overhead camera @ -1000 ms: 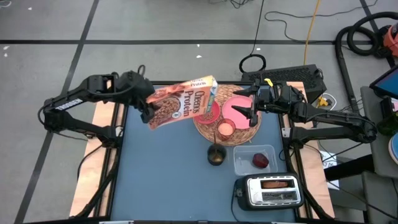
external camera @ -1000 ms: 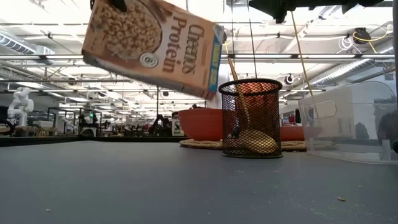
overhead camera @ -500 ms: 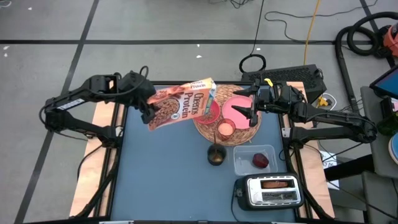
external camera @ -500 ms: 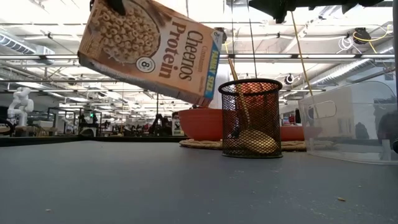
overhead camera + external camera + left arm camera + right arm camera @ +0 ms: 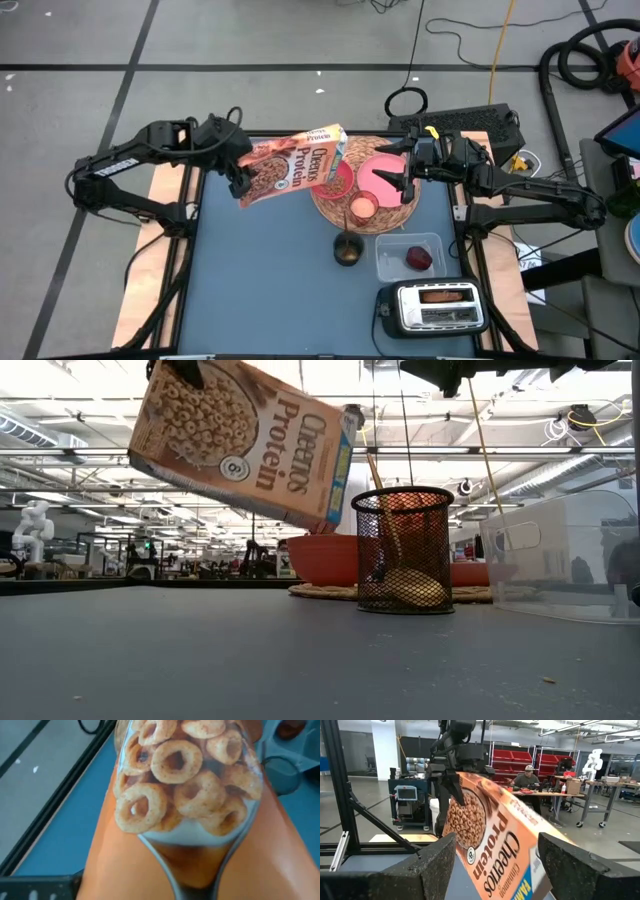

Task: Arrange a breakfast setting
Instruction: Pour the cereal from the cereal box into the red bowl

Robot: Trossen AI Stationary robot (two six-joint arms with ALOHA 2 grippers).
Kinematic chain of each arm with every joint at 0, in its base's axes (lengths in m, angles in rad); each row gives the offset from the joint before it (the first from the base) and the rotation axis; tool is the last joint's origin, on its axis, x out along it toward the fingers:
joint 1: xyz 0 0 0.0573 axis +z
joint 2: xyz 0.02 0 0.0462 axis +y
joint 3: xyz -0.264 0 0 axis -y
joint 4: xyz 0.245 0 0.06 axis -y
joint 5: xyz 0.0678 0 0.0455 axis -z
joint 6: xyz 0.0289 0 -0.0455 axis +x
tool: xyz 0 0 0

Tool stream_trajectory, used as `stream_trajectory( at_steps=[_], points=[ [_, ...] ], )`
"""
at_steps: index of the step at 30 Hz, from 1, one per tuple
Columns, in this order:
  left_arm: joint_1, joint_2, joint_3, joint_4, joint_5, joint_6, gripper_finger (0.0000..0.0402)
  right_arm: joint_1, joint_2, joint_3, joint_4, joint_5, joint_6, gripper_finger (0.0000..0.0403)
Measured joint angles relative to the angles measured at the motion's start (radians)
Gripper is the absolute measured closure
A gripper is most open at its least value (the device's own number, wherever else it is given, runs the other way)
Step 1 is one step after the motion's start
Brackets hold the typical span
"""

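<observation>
My left gripper is shut on the orange-brown cereal box, held tilted in the air. The box's top end is over the pink bowl on the wicker mat. A pink plate and a small pink cup also sit on the mat. My right gripper hovers open above the plate with nothing between its fingers. The spoon stands in a black mesh cup. My left gripper pinches the cereal box's bottom end between its two fingers. They slant down from the table's left side, and one finger lies on the printed front face. The box hangs clear of the table, its top end lower and pointing toward the bowl.
A clear plastic tub holding the dark red fruit sits right of the mesh cup. The silver toaster, with browned bread in its slot, stands at the near right. The blue table's left half is bare.
The cereal box has tipped a little steeper in my left gripper, its top end sinking slightly toward the bowl. Both grippers have stayed where they were.
</observation>
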Motion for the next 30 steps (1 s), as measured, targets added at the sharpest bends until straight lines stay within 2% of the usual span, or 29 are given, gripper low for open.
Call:
stream_trajectory(
  at_steps=[4,11,19,30],
  points=[
    [0.0,-0.014,0.0,0.039,-0.007,0.012,0.0195,0.0,0.0,0.0,0.0,0.0,0.001,0.0129],
    [0.0,0.01,0.0,-0.055,-0.004,-0.027,0.0195,0.0,0.0,0.0,0.0,0.0,-0.001,0.0129],
    [0.0,-0.015,0.0,0.033,-0.006,0.007,0.0195,0.0,0.0,0.0,0.0,0.0,-0.001,0.0129],
    [0.0,-0.04,0.001,-0.036,-0.002,-0.021,0.0195,0.0,0.0,0.0,0.0,0.0,-0.001,0.0129]
  ],
)
